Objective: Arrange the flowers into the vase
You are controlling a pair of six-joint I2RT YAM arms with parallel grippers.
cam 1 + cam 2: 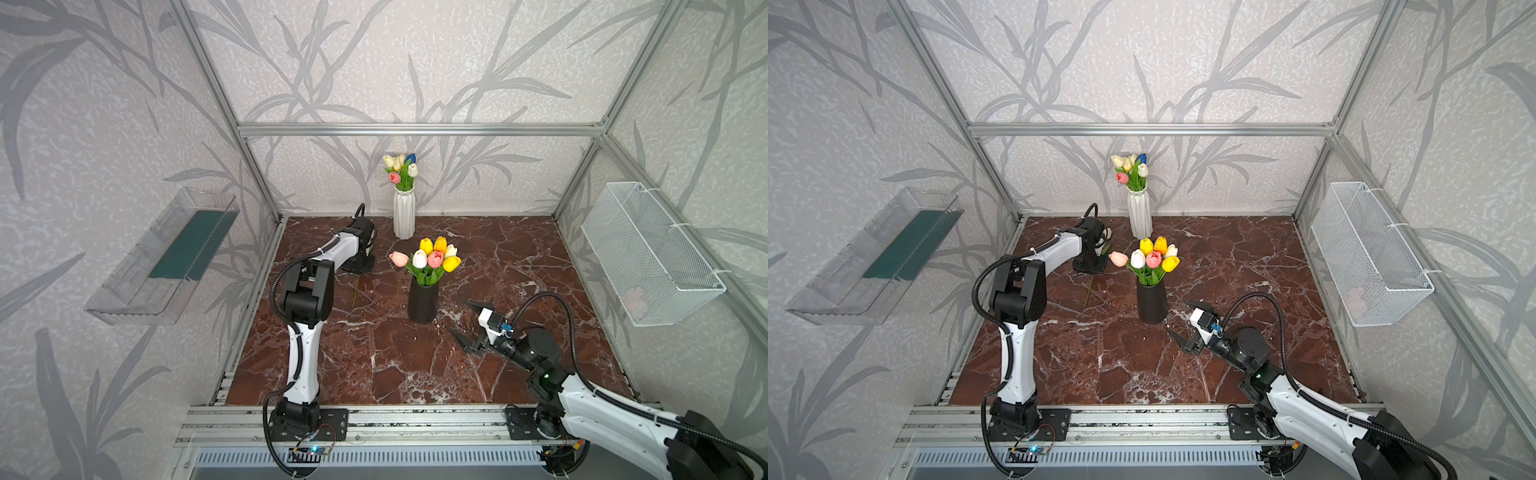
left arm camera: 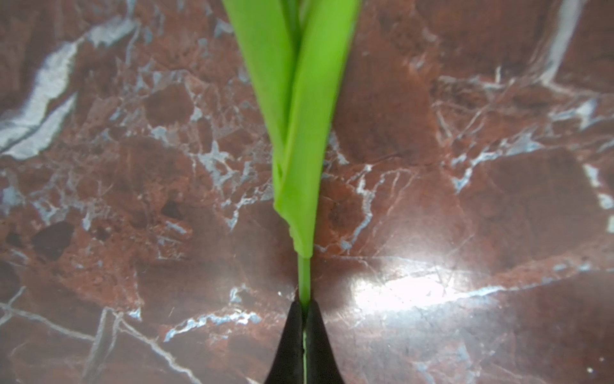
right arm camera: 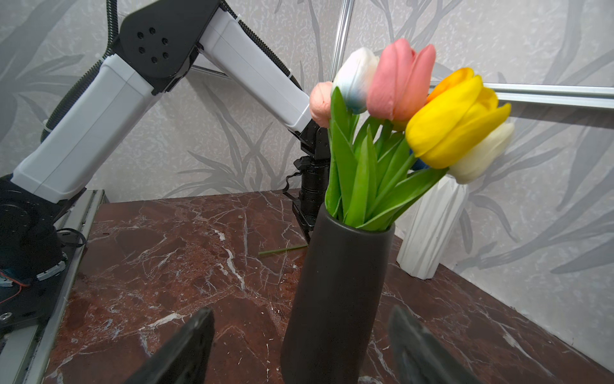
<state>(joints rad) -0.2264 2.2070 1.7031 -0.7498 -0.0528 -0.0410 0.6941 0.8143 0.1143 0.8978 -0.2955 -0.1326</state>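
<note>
Mixed tulips (image 1: 434,258) upright in blk vase (image 1: 422,307), centre; one stem (image 2: 304,279) flat to its left.

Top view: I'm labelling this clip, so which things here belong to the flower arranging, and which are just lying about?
Job: loose flower, pinched at its stem by the left claw; black vase holding flowers; white vase; open right claw.
Lying about: clear tray; wire basket.

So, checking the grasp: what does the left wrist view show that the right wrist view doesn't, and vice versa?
Only left wrist: the pinch itself, left hand shut on the loose tulip's stem, and its leaves. Only right wrist: the black vase of tulips, the white vase behind it, the open right hand. Both: the marble table, bits of that stem and hand.
</note>
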